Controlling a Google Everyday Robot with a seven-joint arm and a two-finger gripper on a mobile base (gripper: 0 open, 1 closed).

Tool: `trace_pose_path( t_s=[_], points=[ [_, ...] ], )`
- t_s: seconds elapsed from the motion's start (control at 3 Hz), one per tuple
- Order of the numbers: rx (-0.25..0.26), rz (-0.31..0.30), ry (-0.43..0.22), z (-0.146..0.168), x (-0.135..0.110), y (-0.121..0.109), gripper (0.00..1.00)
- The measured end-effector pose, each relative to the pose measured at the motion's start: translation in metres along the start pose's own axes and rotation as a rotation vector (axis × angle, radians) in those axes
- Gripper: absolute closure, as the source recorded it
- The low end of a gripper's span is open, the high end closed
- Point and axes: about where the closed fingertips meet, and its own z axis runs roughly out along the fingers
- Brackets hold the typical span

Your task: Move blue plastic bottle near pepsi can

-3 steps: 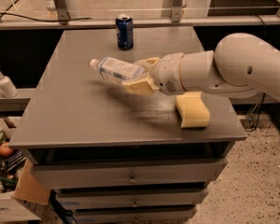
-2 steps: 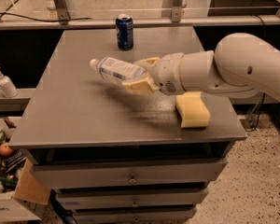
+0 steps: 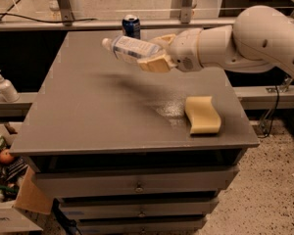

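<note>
Above the table (image 3: 88,116), end effector (image 3: 154,52) (arm (image 3: 245,38) near-horizontal) tight around blue plastic bottle (image 3: 127,47).

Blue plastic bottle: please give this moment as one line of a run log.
gripper: above table, shut on blue plastic bottle | bottle: roughly horizontal, off surface | pepsi can: upright, far edge | placing: not yet done

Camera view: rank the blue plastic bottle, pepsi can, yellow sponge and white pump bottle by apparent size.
Largest: blue plastic bottle, held over the table by the gripper, and yellow sponge, about alike.
Then white pump bottle.
Then pepsi can, though it sits farthest back, so unsure.
</note>
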Motion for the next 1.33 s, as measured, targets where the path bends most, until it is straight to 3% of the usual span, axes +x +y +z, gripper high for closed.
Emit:
trace_pose_path(
  t_s=[0.33,1.0,1.33],
  points=[
    [-0.025,-0.003,-0.019,0.012,0.0,-0.032,1.0],
    [-0.098,0.024,0.001,0.041,0.027,-0.064,1.0],
    [-0.103,0.03,0.018,0.051,0.039,-0.078,1.0]
  ],
)
